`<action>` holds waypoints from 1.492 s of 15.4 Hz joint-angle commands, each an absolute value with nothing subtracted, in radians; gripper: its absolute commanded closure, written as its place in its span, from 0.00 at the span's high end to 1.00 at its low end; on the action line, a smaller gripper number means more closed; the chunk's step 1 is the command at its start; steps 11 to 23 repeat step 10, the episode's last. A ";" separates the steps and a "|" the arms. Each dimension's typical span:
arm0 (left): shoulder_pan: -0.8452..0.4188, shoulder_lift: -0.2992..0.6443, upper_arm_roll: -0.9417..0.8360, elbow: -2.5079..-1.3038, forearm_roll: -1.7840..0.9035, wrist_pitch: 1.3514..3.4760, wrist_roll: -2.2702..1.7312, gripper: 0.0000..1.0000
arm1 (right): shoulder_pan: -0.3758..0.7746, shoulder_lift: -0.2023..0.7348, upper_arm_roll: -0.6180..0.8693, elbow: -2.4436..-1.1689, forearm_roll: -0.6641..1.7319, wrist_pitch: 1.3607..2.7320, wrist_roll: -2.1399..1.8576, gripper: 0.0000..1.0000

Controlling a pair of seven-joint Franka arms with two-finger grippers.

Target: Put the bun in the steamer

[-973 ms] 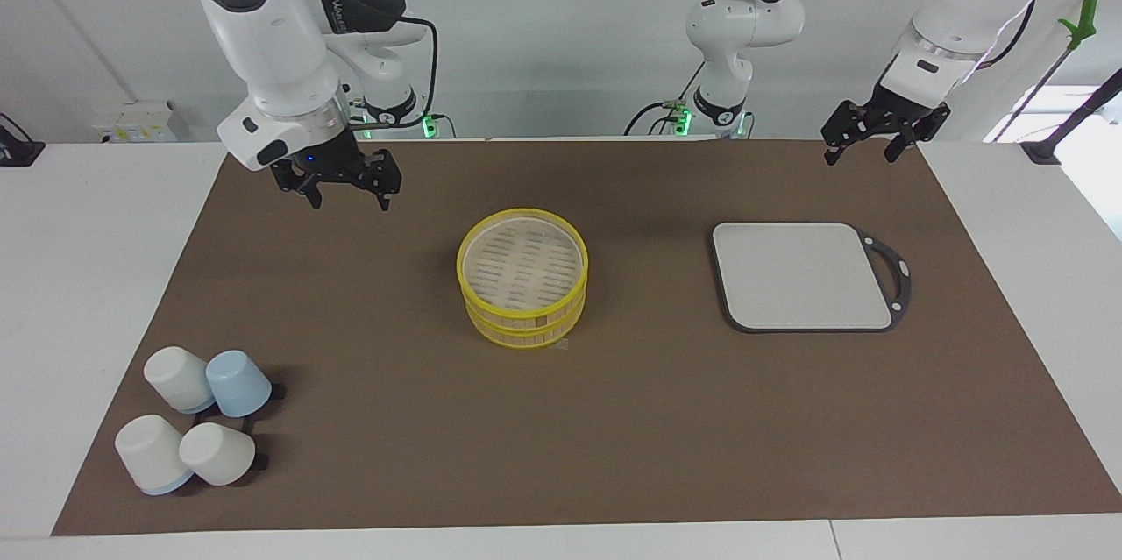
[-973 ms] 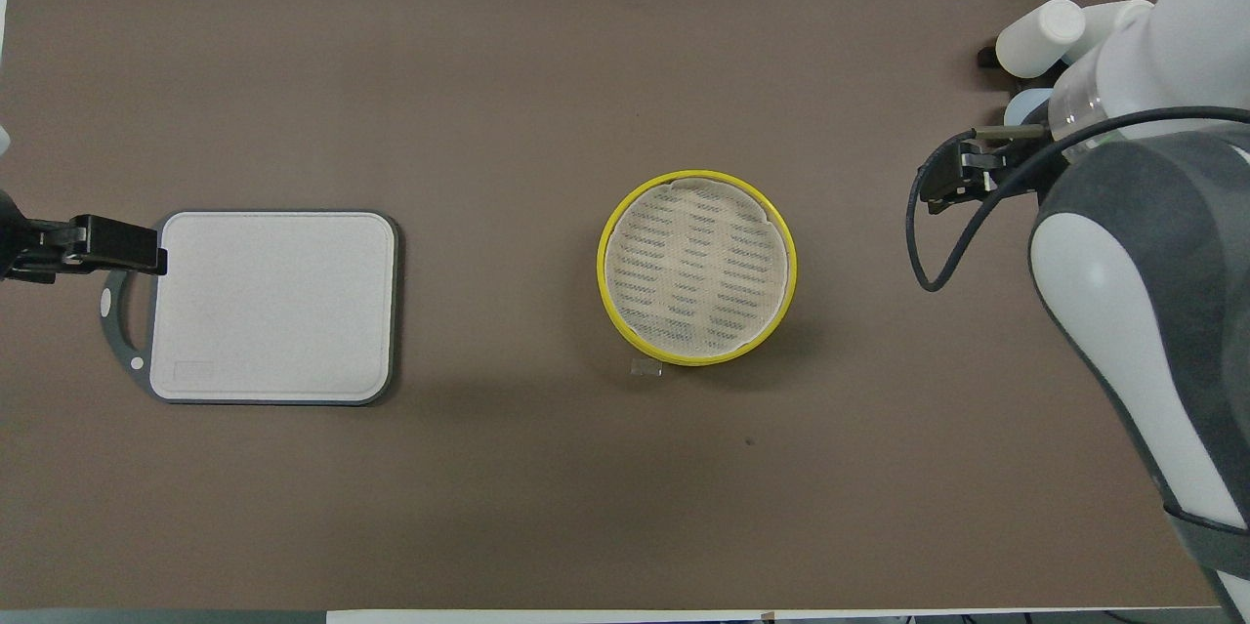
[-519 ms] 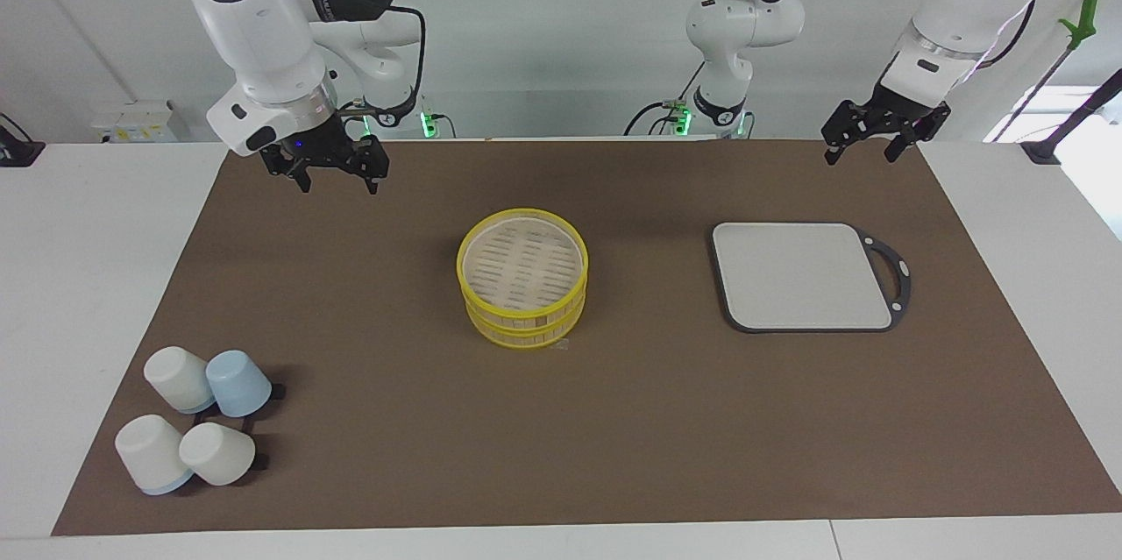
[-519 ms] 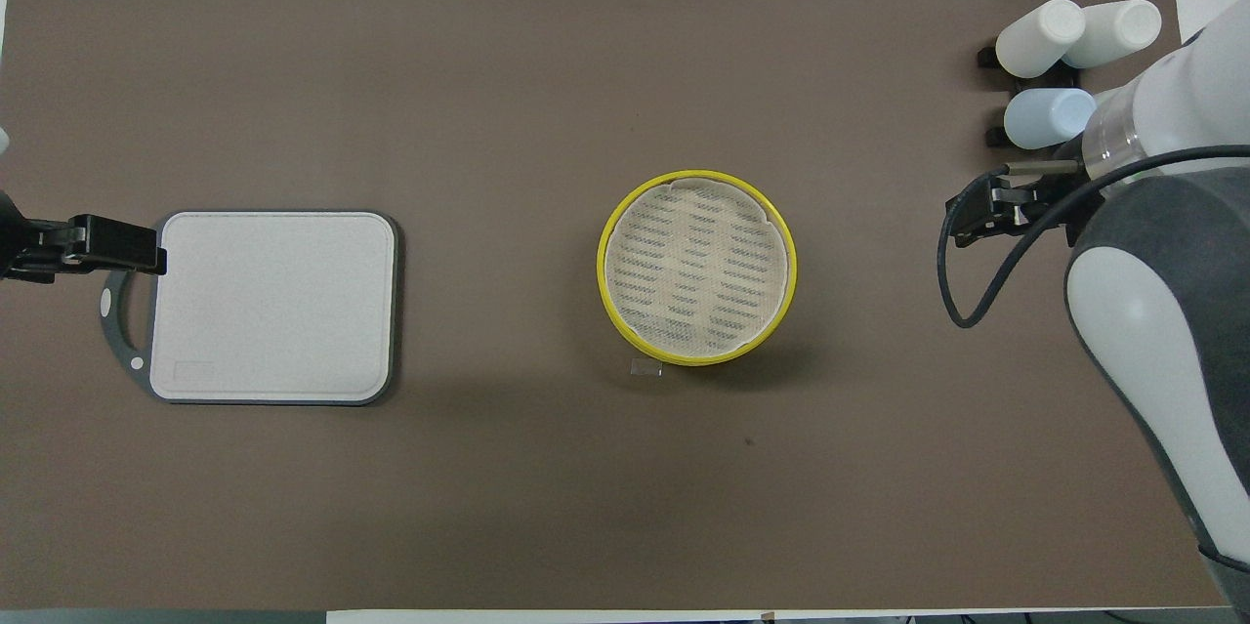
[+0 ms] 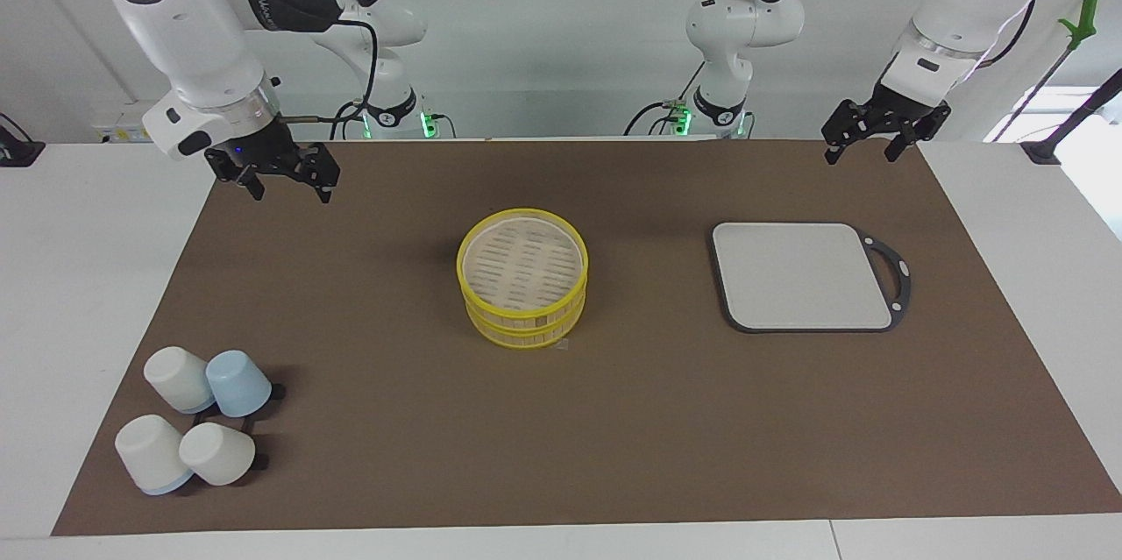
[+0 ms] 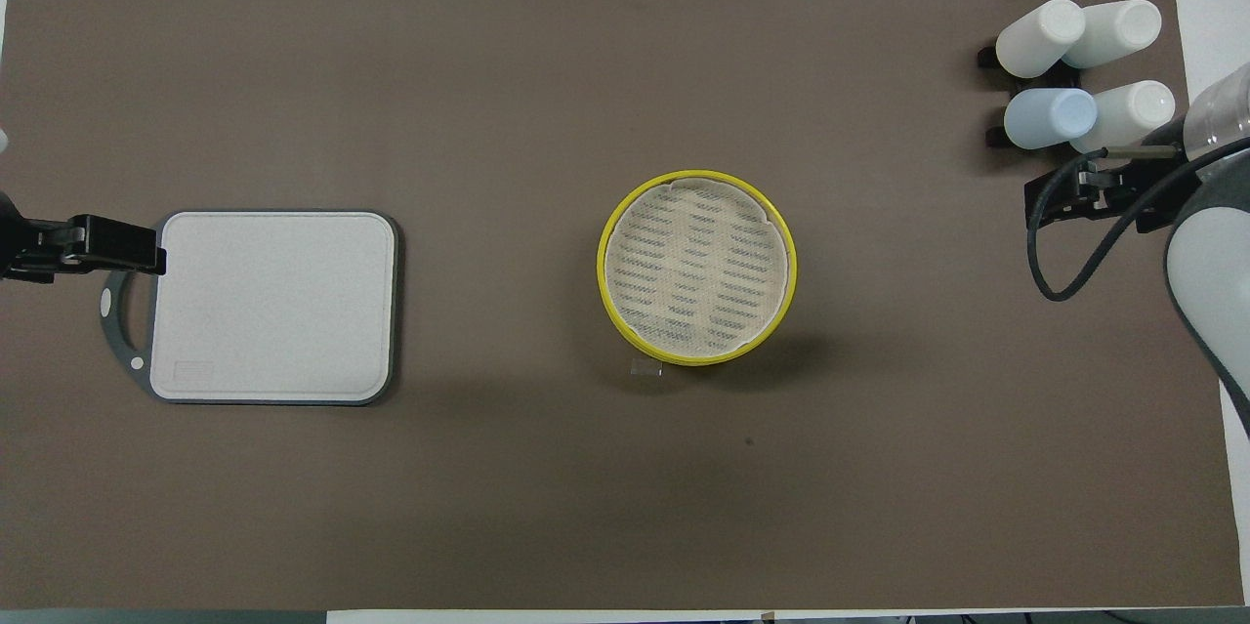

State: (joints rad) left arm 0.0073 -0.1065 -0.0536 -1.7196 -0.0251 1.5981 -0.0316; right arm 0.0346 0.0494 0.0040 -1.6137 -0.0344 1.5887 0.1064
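Observation:
The steamer [image 5: 526, 325] is a round bamboo basket with yellow rims that stands mid-table on the brown mat; from overhead the steamer [image 6: 601, 265] shows a pale slatted top with nothing on it. No bun shows in either view. My right gripper [image 5: 292, 192] hangs open and empty over the mat toward the right arm's end. My left gripper [image 5: 859, 157] hangs open and empty over the mat's edge at the left arm's end, above the board's handle side.
A grey-rimmed white cutting board [image 5: 802, 275] lies toward the left arm's end. Several upturned white and pale blue cups [image 5: 197, 424] stand on a black rack toward the right arm's end, farther from the robots. A small clear scrap [image 6: 645, 368] lies beside the steamer.
My right arm has swung away from the steamer toward its own end of the table, uncovering the cups in the overhead view. The left arm and every object stayed put.

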 commanded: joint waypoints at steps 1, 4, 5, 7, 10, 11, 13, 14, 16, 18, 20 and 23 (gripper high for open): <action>0.014 -0.132 -0.057 -1.744 -0.011 1.617 -0.017 1.00 | 0.031 0.034 0.008 -1.641 -0.021 1.668 0.092 1.00; 0.017 -0.130 -0.057 -1.744 -0.011 1.617 -0.017 1.00 | 0.031 0.032 0.008 -1.647 -0.021 1.686 0.089 1.00; 0.017 -0.130 -0.057 -1.744 -0.011 1.617 -0.017 1.00 | 0.031 0.032 0.008 -1.649 -0.021 1.687 0.089 1.00; 0.015 -0.130 -0.057 -1.744 -0.011 1.617 -0.017 1.00 | 0.031 0.032 0.009 -1.649 -0.020 1.686 0.089 1.00; 0.015 -0.130 -0.057 -1.744 -0.011 1.617 -0.017 1.00 | 0.031 0.031 0.009 -1.649 -0.018 1.684 0.089 1.00; 0.015 -0.130 -0.057 -1.744 -0.011 1.617 -0.017 1.00 | 0.031 0.031 0.009 -1.649 -0.018 1.684 0.089 1.00; 0.015 -0.130 -0.057 -1.744 -0.011 1.617 -0.017 1.00 | 0.031 0.031 0.009 -1.649 -0.018 1.684 0.089 1.00; 0.015 -0.130 -0.057 -1.744 -0.011 1.617 -0.017 1.00 | 0.031 0.031 0.009 -1.649 -0.018 1.684 0.089 1.00; 0.015 -0.130 -0.057 -1.744 -0.011 1.617 -0.017 1.00 | 0.031 0.031 0.009 -1.649 -0.018 1.684 0.089 1.00; 0.015 -0.130 -0.057 -1.744 -0.011 1.617 -0.017 1.00 | 0.031 0.031 0.009 -1.649 -0.018 1.684 0.089 1.00; 0.015 -0.130 -0.057 -1.744 -0.011 1.617 -0.017 1.00 | 0.031 0.031 0.009 -1.649 -0.018 1.684 0.089 1.00; 0.015 -0.130 -0.057 -1.744 -0.011 1.617 -0.017 1.00 | 0.031 0.031 0.009 -1.649 -0.018 1.684 0.089 1.00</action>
